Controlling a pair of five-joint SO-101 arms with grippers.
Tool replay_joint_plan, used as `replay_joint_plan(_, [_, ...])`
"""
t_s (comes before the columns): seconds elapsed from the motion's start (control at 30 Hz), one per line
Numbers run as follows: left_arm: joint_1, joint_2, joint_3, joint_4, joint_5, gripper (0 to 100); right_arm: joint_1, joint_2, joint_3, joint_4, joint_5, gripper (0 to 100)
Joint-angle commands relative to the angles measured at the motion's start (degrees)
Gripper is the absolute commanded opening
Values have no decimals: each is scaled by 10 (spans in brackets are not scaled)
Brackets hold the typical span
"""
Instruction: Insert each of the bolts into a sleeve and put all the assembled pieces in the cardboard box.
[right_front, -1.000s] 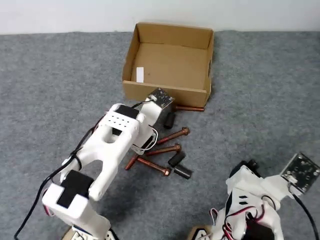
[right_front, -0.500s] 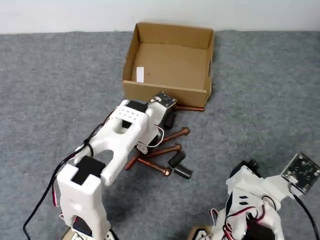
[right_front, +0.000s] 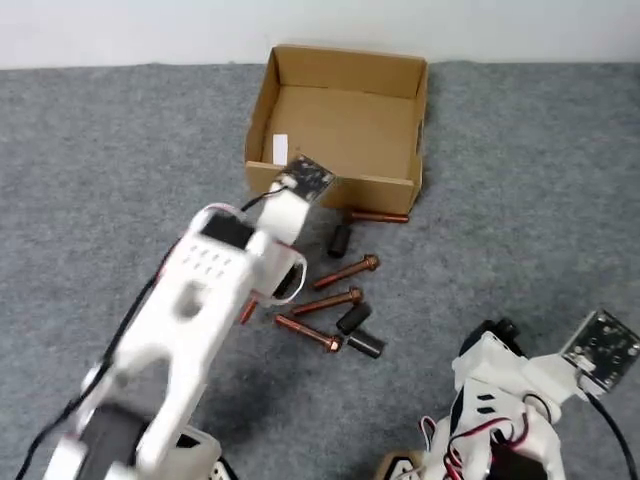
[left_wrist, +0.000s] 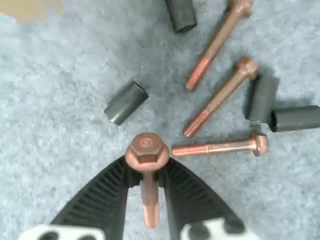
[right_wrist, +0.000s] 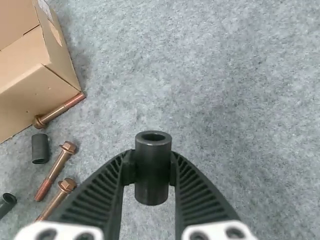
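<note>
Grey carpet (right_front: 540, 180) runs under everything.

Bolt (left_wrist: 146, 150): copper, with its flanged hex head toward the lens. The left gripper (left_wrist: 146, 170) is clenched on its shank just under the head. It looks lifted off the carpet, above the scatter.

Sleeve (right_wrist: 152, 150): black, upright, bore open. The right gripper (right_wrist: 152, 172) has it pinched by the sides, fingers closed on it. The right arm (right_front: 510, 400) sits at 5 o'clock in the high view, well apart from the pile.

Loose stock, high view:
- Loose bolts (right_front: 327, 300) are fanned at centre.
- One more, the stray bolt (right_front: 378, 216), lies against the box front.
- A single sleeve (right_front: 340, 238) is at 12 o'clock of the fan, and a pair of sleeves (right_front: 351, 318) at 4 o'clock.
- The left wrist view adds a near sleeve (left_wrist: 126, 102) just beside the held bolt.

Cardboard box (right_front: 330, 185): at 12 o'clock of the pile, open-topped, with a white label (right_front: 279, 149) on its floor.

Change: a second ago the left arm (right_front: 200, 290) lay low over the 9 o'clock edge of the pile, with a bolt on the carpet beside it. It has since risen. That bolt is off the carpet, and a copper end (right_front: 247, 310) shows by the arm. The right arm has not moved.

Reading: the pick is done and each gripper holds one half. Mating the bolt to the sleeve looks like the next step. Nothing is assembled or boxed yet.
</note>
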Motion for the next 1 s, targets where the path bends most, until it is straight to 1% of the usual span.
replay_joint_plan(0.0, [-1,-143,66,-20,16,8,-25,-4,-4,-12,6,8])
replay_joint_plan(0.1, [-2,-213,109,-18,47,8,-62,-3,-4,-12,6,8])
replay_joint_plan(0.27, [-2,-318,131,-20,48,6,-123,-1,-7,-12,6,8])
replay_joint_plan(0.33, [-2,-363,131,-21,53,6,-161,-1,-7,-12,7,8])
replay_joint_plan(0.43, [-2,-425,131,-18,108,6,-226,-1,-5,-26,45,8])
replay_joint_plan(0.57, [3,-503,132,-22,223,6,-310,0,-5,-76,133,8])
replay_joint_plan(0.63, [4,-539,136,-41,254,6,-347,0,-4,-96,164,8])
replay_joint_plan(0.8, [5,-633,204,-121,259,6,-448,0,-4,-105,215,8])
replay_joint_plan(0.9, [45,-689,261,-170,261,6,-495,0,-4,-106,250,8])
replay_joint_plan(0.97, [89,-727,294,-202,276,6,-515,0,-4,-106,274,8])
